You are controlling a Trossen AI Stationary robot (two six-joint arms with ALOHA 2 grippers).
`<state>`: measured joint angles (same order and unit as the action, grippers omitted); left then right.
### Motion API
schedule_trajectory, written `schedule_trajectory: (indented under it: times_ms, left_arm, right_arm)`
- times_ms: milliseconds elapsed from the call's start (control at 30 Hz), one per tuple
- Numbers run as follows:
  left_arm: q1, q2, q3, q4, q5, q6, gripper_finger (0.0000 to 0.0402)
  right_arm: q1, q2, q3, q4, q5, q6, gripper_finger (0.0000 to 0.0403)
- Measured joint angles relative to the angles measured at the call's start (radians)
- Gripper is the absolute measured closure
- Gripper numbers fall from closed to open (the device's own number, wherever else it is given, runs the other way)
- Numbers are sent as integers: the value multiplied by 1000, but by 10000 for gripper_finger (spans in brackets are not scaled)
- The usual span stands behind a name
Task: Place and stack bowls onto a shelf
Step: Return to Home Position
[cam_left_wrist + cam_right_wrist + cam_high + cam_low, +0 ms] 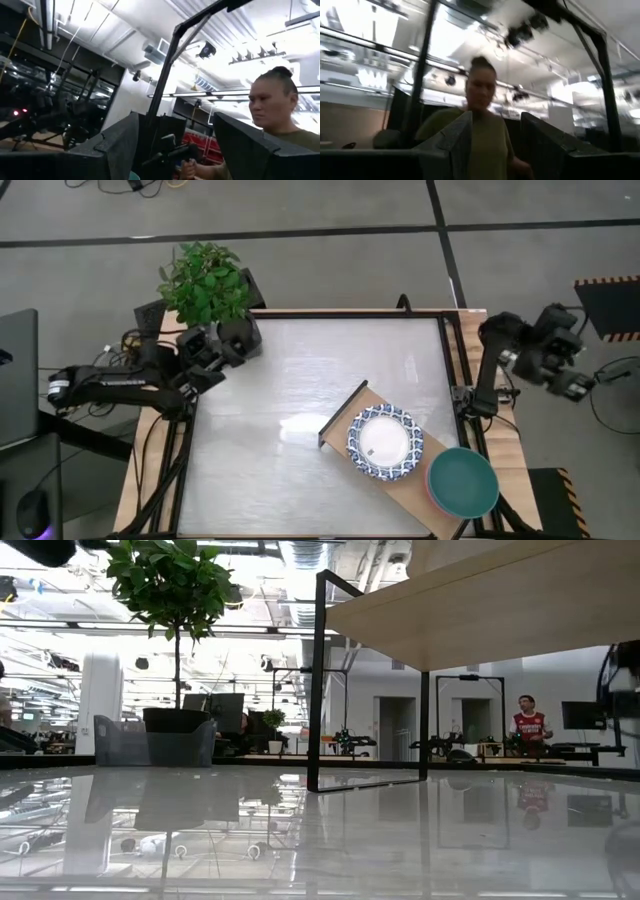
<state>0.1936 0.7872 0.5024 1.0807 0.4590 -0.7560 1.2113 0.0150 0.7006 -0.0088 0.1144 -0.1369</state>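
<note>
The shelf [345, 415] is a light-wood board with a dark edge, lying slantwise on the table's right half. In the low view its underside [500, 600] stands raised on a thin dark leg [318, 680]. A white bowl with a blue patterned rim [385, 442] sits on it. At the shelf's near end a dark green bowl [463, 482] rests in a pink one whose rim [430, 488] peeks out. The other bowls are out of view. My left gripper [175, 150] is open, up at the table's far left corner [218, 348]. My right gripper [497, 145] is open, beyond the table's right edge [570, 378].
A leafy plant in a dark pot [215, 290] stands at the table's far left corner, right beside my left gripper, and shows in the low view [180, 730]. A person [480, 115] shows in both wrist views. The white tabletop [270, 430] lies bare left of the shelf.
</note>
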Motion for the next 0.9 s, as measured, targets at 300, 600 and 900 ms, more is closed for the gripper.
schedule_trajectory:
  times_ms: [300, 600, 900]
  left_arm:
    - [-2, -71, -2, -285, 0, 167, 159]
    - [-43, -22, -3, -511, -107, 302, 159]
    - [-44, -9, -3, -537, -53, 326, 159]
  right_arm:
    - [164, -11, -61, -46, 148, -74, 210]
    - [228, -10, -366, 343, 216, -39, 210]
    - [44, -11, -692, 794, 237, 177, 210]
